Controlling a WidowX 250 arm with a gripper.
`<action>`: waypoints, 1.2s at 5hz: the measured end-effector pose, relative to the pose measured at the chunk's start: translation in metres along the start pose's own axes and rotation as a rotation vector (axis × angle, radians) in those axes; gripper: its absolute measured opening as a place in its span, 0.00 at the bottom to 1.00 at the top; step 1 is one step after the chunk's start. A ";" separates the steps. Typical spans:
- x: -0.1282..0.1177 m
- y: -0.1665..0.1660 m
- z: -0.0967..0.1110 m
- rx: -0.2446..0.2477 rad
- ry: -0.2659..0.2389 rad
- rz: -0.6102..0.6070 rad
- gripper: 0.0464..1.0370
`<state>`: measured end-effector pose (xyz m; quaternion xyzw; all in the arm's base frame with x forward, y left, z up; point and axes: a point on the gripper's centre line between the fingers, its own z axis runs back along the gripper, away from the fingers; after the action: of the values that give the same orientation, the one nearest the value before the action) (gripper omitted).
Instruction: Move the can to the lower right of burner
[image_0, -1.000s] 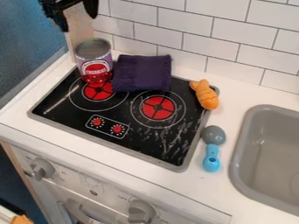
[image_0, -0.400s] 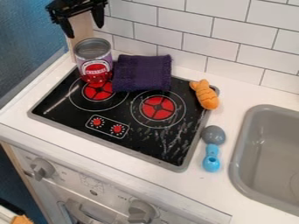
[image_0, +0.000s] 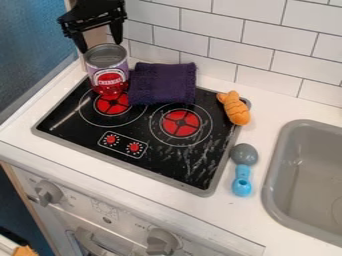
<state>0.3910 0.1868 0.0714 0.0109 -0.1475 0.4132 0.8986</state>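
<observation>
Plainly, the black cooktop (image_0: 80, 125) is sitting on the white counter (image_0: 21, 126), its rear edge partly disappearing under a purple cloth. To the right, the grey sink (image_0: 270, 175) is running out of view past the picture's edge. Above the cooktop's rear left corner, the black gripper (image_0: 101, 46) is hanging with its jaws spread apart and gripping nothing, while its arm is leaving the view at the top. The folded purple cloth (image_0: 162, 82) is lying just beside the can (image_0: 108, 72), which is standing upright on that same rear corner, its top directly below the jaws in the view; whether the tips are touching its rim is staying hard to tell. The can is also hiding the rear part of the left burner (image_0: 112, 106). The grey-and-blue spoon (image_0: 242, 180) is lying between cooktop and sink, and an orange toy (image_0: 235, 108) is resting across the cooktop's right edge.
</observation>
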 end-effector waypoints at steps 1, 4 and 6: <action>-0.005 -0.008 -0.010 0.019 0.002 -0.032 0.96; -0.047 -0.017 0.002 0.040 0.023 -0.135 0.96; -0.077 -0.005 0.013 0.061 0.041 -0.132 0.96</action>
<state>0.3440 0.1243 0.0631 0.0393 -0.1152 0.3575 0.9260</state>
